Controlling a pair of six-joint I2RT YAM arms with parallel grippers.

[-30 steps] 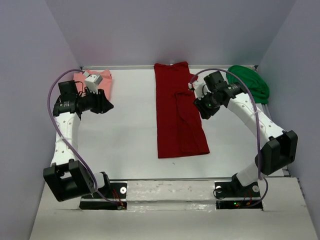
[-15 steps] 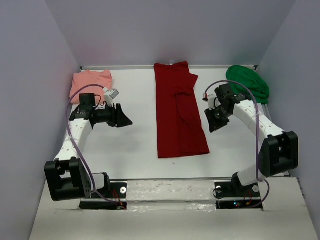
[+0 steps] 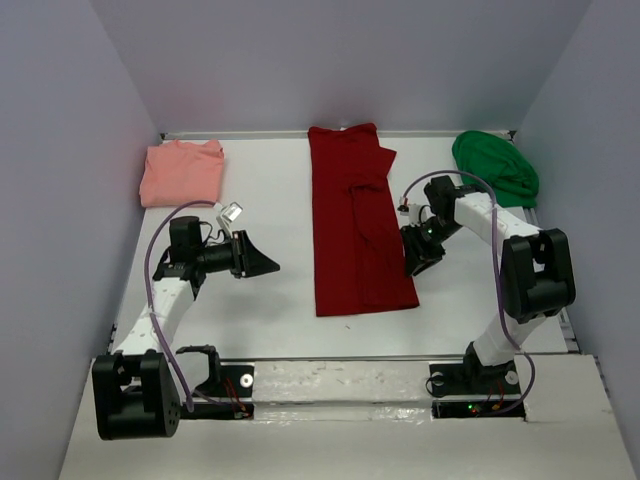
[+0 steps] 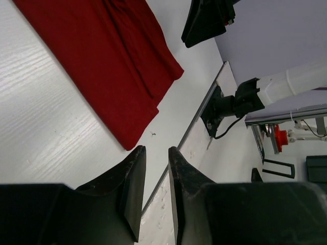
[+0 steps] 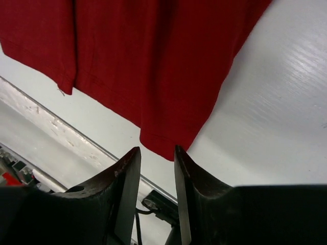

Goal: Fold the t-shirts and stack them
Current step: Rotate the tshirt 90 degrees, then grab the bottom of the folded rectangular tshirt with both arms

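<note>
A salmon-pink cloth t-shirt, folded into a rough square, lies at the far left corner of the white counter, well apart from the left jaws and behind them. The wrist cameras do not catch it at all.

The left jaws hang well above bare counter and point rightwards. They stand slightly parted with nothing between them. Their own camera shows only the inner faces of the two black fingers; the rest is cut off by the lower edge.

Ahead of the left jaws, and between the two pairs, lies a dark red cloth t-shirt, folded lengthwise into a long strip with one flap laid over the middle. Both wrist views cut off its far end.

The right jaws sit just beside the near right edge of that strip. They too are slightly parted and hold nothing. In their camera the hem corner lies right ahead of the tips. Whether they touch the cloth cannot be told.

Behind the right jaws, at the far right corner, a bright green cloth t-shirt lies bunched, its shape hard to make out.
</note>
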